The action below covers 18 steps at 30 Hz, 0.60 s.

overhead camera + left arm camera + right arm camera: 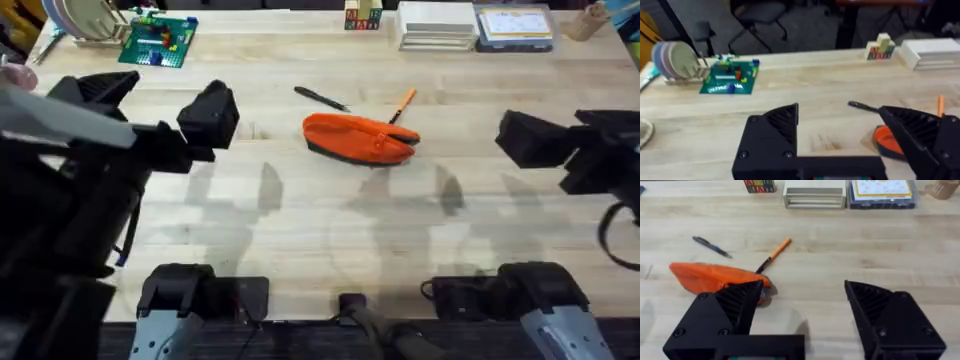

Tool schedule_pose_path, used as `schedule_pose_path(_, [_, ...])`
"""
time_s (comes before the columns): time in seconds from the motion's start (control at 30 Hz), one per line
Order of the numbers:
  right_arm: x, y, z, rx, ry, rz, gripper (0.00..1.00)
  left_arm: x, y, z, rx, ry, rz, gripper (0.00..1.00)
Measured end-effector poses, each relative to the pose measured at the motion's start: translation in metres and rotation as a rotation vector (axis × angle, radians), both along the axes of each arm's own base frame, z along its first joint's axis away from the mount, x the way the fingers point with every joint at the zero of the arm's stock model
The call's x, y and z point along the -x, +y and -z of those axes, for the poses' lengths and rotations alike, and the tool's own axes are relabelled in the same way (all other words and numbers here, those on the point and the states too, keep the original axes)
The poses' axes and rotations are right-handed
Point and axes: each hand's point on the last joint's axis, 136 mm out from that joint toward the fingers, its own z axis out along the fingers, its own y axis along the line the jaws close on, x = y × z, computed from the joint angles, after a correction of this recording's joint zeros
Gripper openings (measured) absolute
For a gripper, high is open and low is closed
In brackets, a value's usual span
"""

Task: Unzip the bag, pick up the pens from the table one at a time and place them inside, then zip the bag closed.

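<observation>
The bag (359, 139) lies shut on the table (300, 220) — both pens (322, 98) beside it. My left claw (840, 135) and right claw (800, 315) are wide open — empty.

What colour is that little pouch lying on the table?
Orange, with a dark underside; the bag shows best in the overhead view.

no legible text, markings on the letter blocks (363, 17) and blue-lidded box (514, 27) too blurred to read

Left claw (840, 145) and right claw (805, 320) hover apart, fingers spread wide.
</observation>
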Motion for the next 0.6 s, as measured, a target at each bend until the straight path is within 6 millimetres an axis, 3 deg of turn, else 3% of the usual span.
schedule_pose_path(0.43, [0.007,0.0,-0.026,0.0,0.111,0.0,0.997,-0.018,-0.003,0.003,0.004,0.195,0.017,0.993])
schedule_pose_path(0.6, [0.007,0.003,-0.027,-0.01,0.113,-0.017,0.997,-0.026,-0.008,0.015,0.003,0.248,0.045,0.993])
